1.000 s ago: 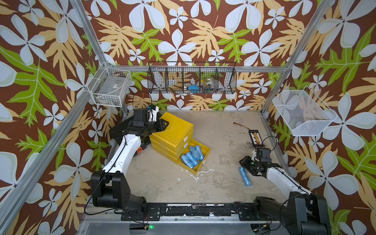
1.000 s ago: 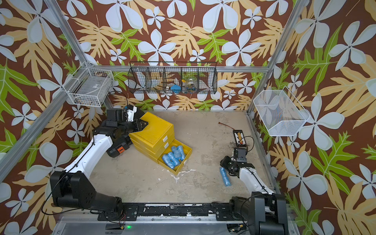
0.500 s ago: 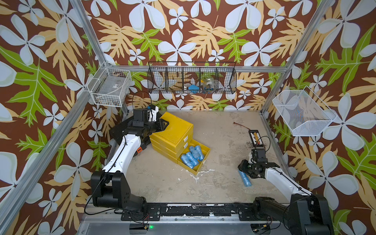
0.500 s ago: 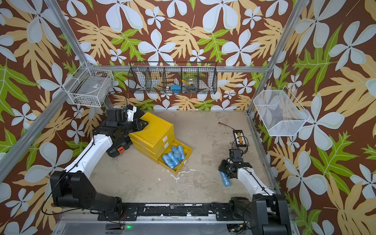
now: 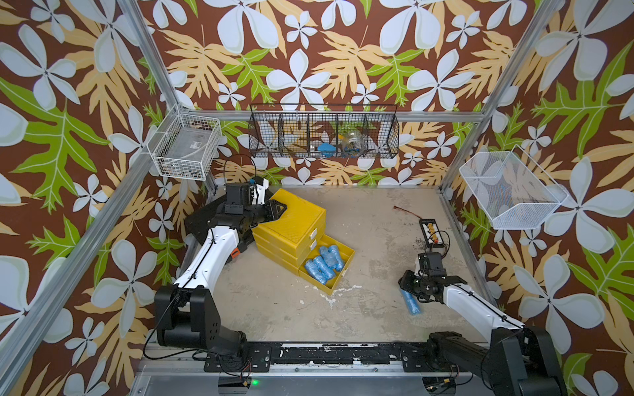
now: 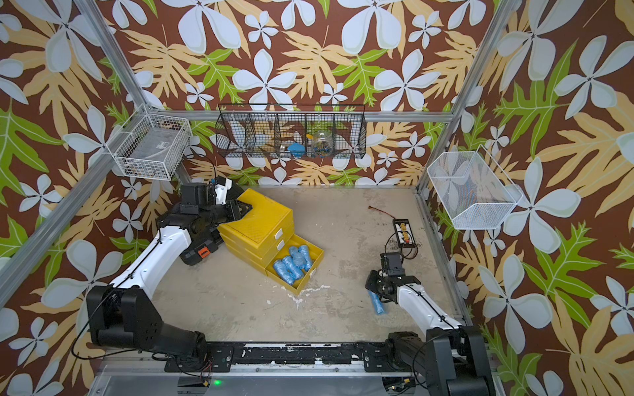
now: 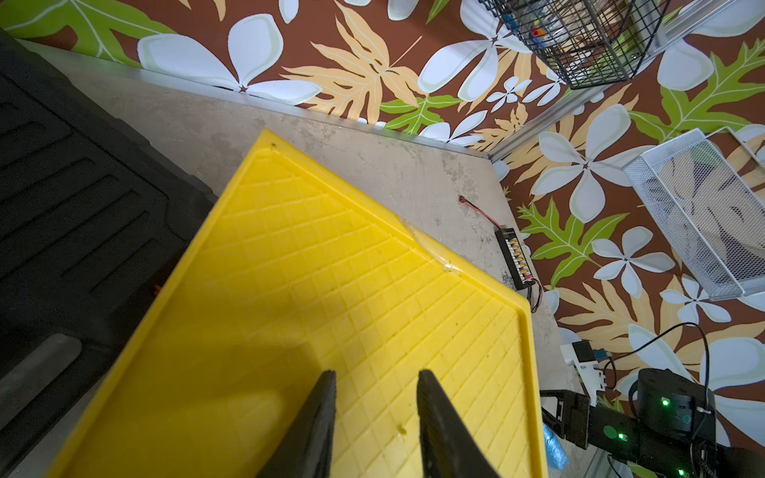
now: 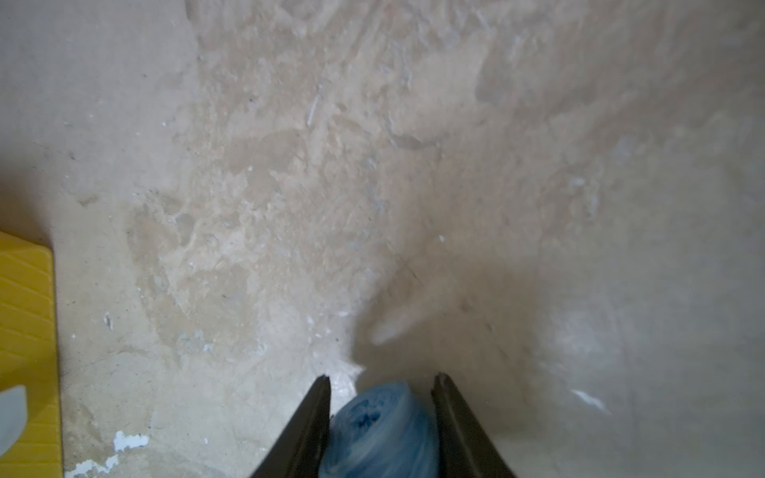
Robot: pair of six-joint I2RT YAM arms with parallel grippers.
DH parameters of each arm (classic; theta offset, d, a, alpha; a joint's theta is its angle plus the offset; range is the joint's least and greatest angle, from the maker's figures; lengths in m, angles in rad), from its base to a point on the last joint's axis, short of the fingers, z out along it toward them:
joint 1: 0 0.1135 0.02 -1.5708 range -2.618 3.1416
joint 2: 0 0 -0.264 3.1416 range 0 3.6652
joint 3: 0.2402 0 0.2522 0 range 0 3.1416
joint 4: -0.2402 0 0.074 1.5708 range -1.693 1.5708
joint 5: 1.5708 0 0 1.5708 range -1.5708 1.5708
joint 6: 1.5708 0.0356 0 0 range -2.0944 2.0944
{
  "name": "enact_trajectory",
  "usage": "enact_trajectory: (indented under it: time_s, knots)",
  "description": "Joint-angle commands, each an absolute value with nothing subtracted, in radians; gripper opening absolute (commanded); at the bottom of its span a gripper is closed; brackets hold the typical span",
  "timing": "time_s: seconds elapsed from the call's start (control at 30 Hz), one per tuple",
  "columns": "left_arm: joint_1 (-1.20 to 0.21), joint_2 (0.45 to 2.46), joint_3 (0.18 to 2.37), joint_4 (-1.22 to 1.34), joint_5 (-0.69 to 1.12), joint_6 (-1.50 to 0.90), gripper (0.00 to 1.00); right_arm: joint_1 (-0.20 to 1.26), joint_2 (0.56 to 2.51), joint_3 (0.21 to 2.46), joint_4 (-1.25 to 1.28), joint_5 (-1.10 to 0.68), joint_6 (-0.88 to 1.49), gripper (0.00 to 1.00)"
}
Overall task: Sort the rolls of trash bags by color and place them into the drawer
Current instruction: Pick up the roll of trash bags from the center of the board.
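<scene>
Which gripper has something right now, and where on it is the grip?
Right gripper grips the blue roll by its far end. Left gripper holds nothing, jaws slightly apart over the yellow chest.

A chest of 3 drawers stands left on the table, rolls in its open bottom drawer. To its right, 1 loose roll lies within the right gripper.

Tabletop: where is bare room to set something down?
Free: the middle between the open drawer and the loose blue roll; the back strip between the chest and the connector board. Crowded: back left, around black case and left gripper.
</scene>
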State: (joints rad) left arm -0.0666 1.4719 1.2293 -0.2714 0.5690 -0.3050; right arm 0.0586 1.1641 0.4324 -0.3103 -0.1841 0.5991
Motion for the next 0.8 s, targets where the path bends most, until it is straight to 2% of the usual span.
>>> enact_trajectory:
  time_s: [0.0,0.23,0.57,0.77]
  knots:
    - [-0.066,1.472,1.223,-0.263,0.578,-0.300,0.37,0.061,1.186,0.407,-0.361,-0.253,0.634,0.32]
    - [-0.065,1.472,1.220,-0.265,0.570,-0.299,0.36,0.062,1.168,0.414,-0.308,-0.312,0.681,0.00]
    - [-0.065,1.475,1.221,-0.278,0.558,-0.292,0.37,0.081,1.166,0.566,-0.206,-0.408,0.597,0.00]
    - [-0.065,1.473,1.229,-0.299,0.539,-0.280,0.37,0.190,1.257,0.726,-0.148,-0.448,0.561,0.00]
